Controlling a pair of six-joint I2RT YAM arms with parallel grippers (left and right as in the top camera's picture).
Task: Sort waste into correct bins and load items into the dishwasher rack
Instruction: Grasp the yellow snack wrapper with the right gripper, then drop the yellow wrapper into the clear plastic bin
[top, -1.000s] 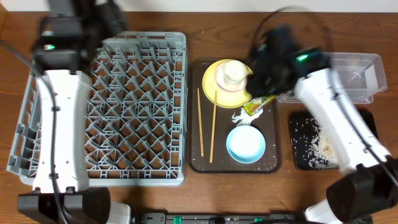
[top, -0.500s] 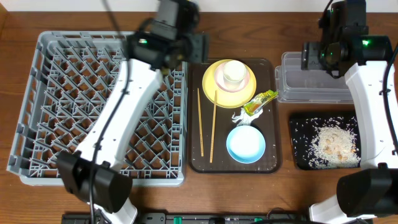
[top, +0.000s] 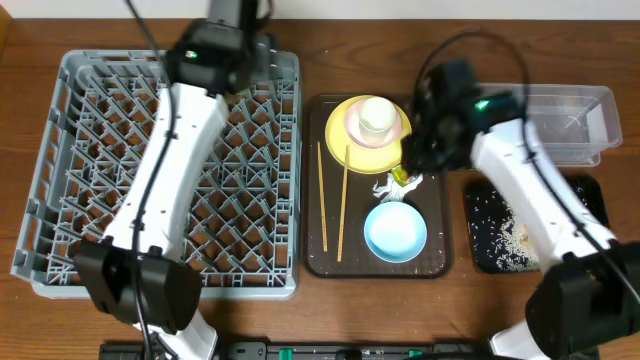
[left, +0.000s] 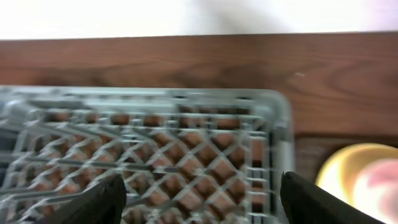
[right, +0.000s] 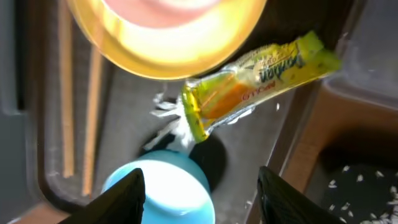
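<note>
My right gripper (top: 413, 160) (right: 202, 199) is open and empty above the green-and-yellow snack wrapper (right: 255, 81), which lies on the dark brown serving tray beside the crumpled white napkin (right: 171, 124) (top: 388, 185). The light blue bowl (top: 395, 232) (right: 161, 190) sits just below my fingers. The white cup (top: 376, 115) stands in the pink bowl (top: 392, 132) on the yellow plate (top: 350, 140). Two chopsticks (top: 322, 195) lie at the tray's left. My left gripper (top: 250, 45) (left: 205, 205) is open and empty over the far right corner of the grey rack (top: 100, 170) (left: 155, 143).
The clear tub (top: 575, 115) stands at the far right, with the black tray (top: 485, 250) holding rice scraps (top: 515, 240) in front of it. The brown serving tray (top: 435, 262) lies between rack and bins. My right arm crosses over the black tray.
My right gripper has moved from over the clear tub to above the wrapper on the brown tray. My left arm has swung left, back over the rack's far edge.
</note>
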